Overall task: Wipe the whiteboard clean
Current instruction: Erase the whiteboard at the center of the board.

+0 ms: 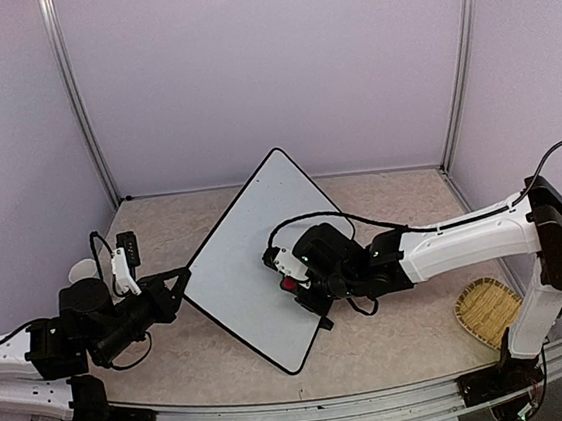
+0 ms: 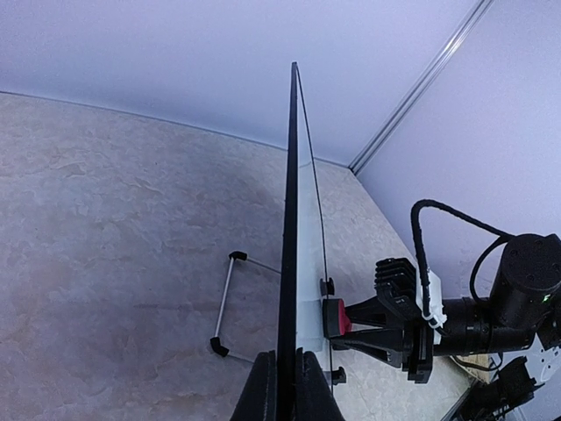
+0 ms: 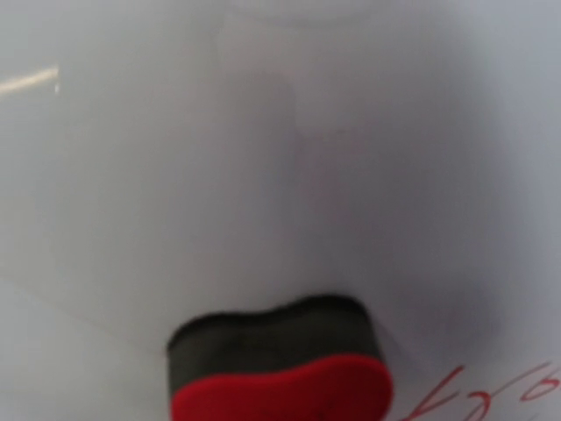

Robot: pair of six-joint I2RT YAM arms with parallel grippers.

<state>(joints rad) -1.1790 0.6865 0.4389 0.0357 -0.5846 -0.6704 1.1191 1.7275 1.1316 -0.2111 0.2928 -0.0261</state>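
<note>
The whiteboard [image 1: 251,259] stands tilted on the table, one corner pointing to the back. My left gripper [image 1: 180,283] is shut on its left edge; in the left wrist view the board [image 2: 287,202] shows edge-on between the fingers [image 2: 263,390]. My right gripper [image 1: 298,274] is shut on a red and black eraser [image 1: 288,284], pressed flat against the board's face [image 3: 263,149]. The eraser [image 3: 280,368] fills the bottom of the right wrist view, with faint red handwriting [image 3: 491,395] just to its right. My own fingers are hidden there.
A woven basket [image 1: 488,311] lies at the right, near the right arm's base. A white container sits at the left. The board's wire stand [image 2: 223,303] rests on the table behind it.
</note>
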